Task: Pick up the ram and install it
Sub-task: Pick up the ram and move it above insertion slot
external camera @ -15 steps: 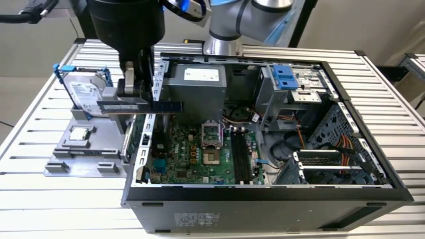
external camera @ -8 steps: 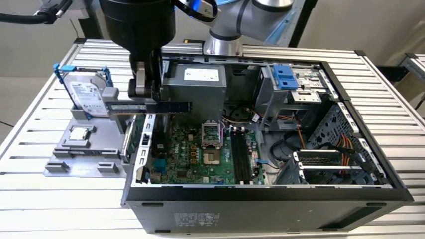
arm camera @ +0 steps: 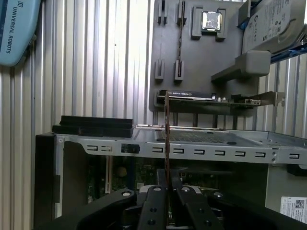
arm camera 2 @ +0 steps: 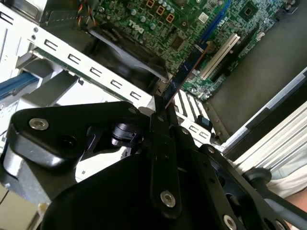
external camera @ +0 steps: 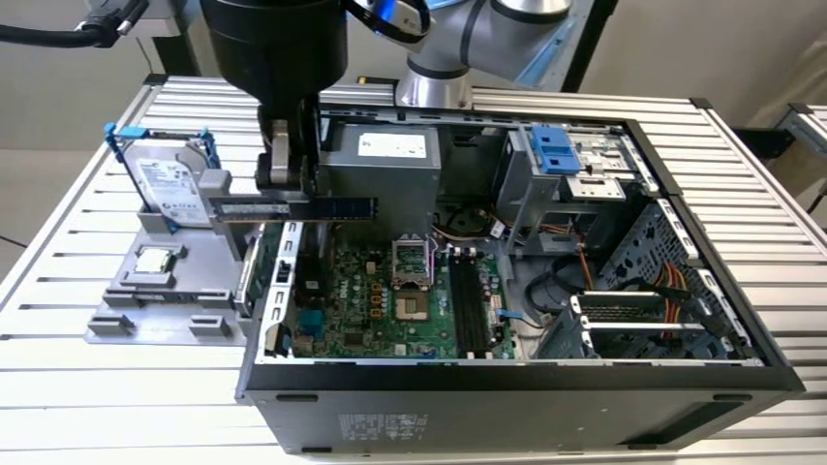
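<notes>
In the exterior view my gripper (external camera: 275, 190) is shut on the ram (external camera: 329, 207), a long dark stick held level in the air. It hangs over the open computer case's wall on the exterior view's left, one end reaching out over the motherboard (external camera: 375, 300). Both wrist views show the ram edge-on as a thin strip (arm camera: 166, 134) (arm camera 2: 189, 72) running out from between my closed fingers (arm camera: 160, 194). The dark memory slots (external camera: 468, 305) lie on the board further to the exterior view's right, apart from the ram.
A grey holder tray (external camera: 123, 320) beside the case carries a square silver processor (external camera: 155, 260), a hard drive (external camera: 168, 189) in a blue frame, and a card with a metal bracket (arm camera: 216, 98). Drive cages (external camera: 568, 160) and cables (external camera: 672, 281) crowd the case's far side.
</notes>
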Controlling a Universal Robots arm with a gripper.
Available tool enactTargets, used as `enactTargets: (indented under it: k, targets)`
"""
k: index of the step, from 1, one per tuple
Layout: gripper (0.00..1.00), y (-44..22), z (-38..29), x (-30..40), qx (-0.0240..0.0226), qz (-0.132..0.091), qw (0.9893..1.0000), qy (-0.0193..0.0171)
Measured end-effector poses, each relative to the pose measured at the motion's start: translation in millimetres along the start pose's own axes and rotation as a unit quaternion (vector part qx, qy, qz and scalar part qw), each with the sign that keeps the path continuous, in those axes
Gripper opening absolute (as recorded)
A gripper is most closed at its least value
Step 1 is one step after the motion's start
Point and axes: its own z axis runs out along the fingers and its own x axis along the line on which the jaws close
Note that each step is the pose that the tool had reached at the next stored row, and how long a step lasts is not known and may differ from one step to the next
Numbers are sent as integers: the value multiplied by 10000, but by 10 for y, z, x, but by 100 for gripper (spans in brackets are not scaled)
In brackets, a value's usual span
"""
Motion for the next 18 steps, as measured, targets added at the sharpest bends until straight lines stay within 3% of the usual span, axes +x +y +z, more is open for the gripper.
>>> enactTargets:
  k: [18]
  targets:
    - [0, -116, -2, 2, 9, -34, 10000, 0]
